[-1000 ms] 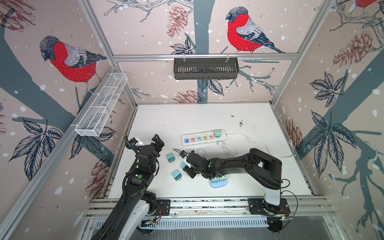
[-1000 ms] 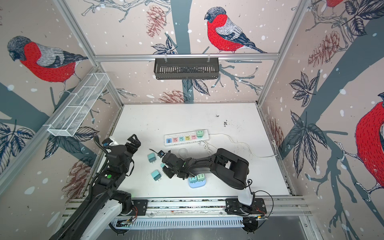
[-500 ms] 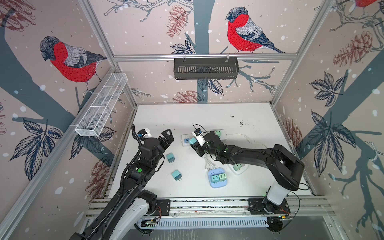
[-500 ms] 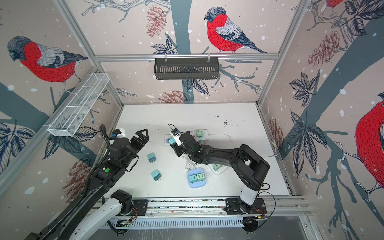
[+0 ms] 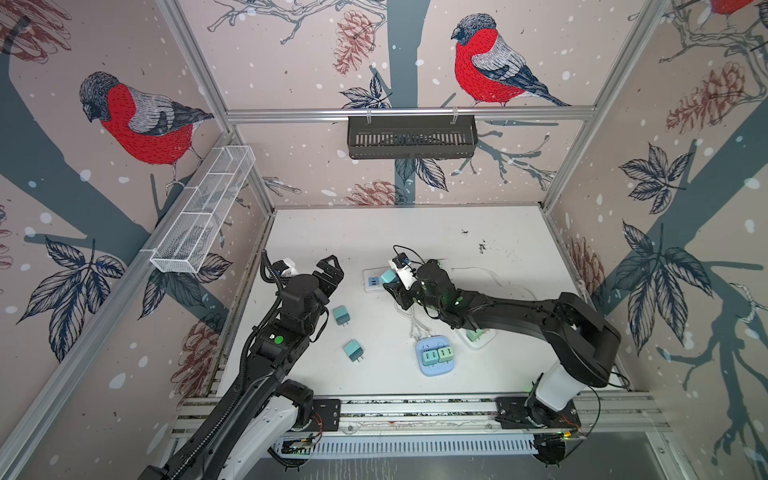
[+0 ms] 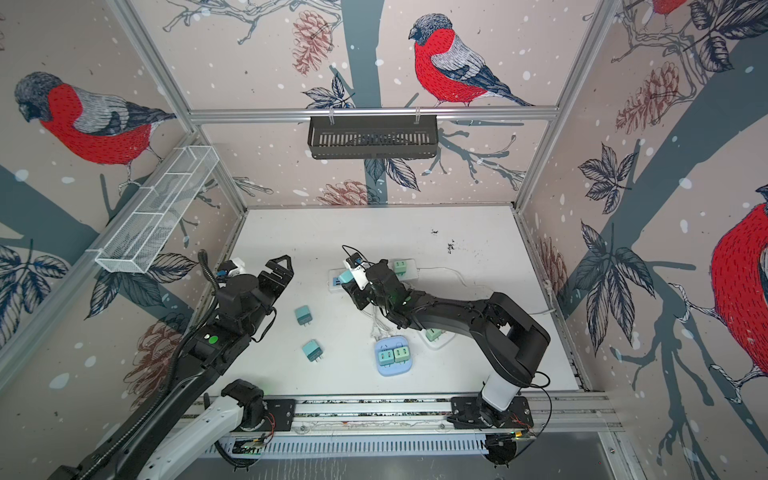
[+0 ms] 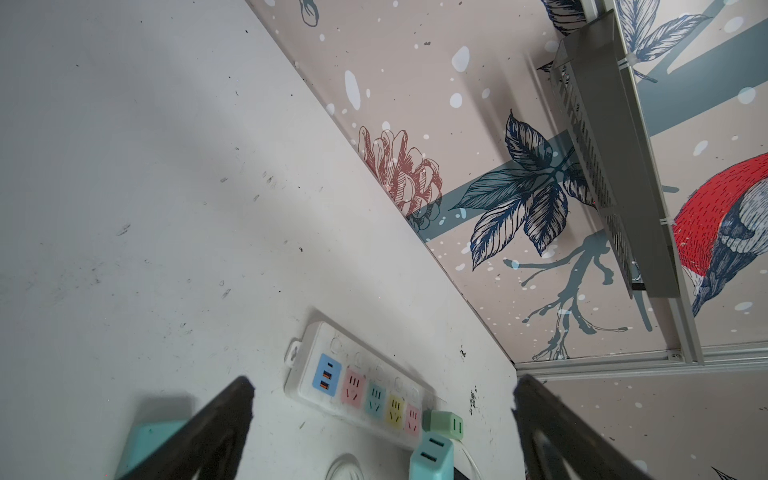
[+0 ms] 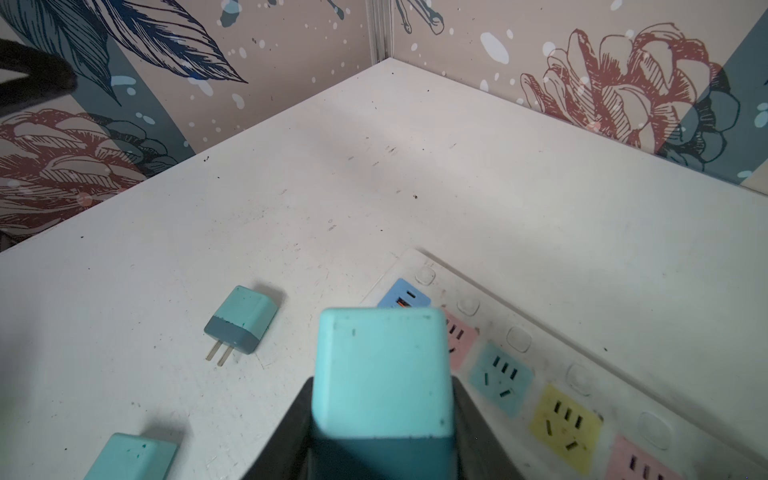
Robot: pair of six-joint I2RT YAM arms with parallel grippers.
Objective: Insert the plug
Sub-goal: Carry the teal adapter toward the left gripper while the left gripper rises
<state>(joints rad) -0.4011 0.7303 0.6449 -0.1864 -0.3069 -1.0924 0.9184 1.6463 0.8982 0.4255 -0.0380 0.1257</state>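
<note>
One plug (image 8: 382, 370) is clamped in the right gripper (image 8: 380, 432) over one end of the strip (image 8: 515, 336), while the left gripper (image 7: 382, 386) is held wide apart and empty.

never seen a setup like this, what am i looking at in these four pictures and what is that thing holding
Two black robot arms are mounted at the front edge of a white table, inside a box lined with bird wallpaper. Two pictures look down from two cameras overhead and are nearly identical. The other two come from small cameras on each arm's wrist, looking along its gripper.

The left gripper is open and holds nothing. The right gripper is closed on a teal plug, held over one end of a white power strip with coloured sockets. The job is to push that plug in.

Two more teal plugs lie loose on the table. Nearer the front, a blue socket block already has a teal plug and a green one in it.
</note>
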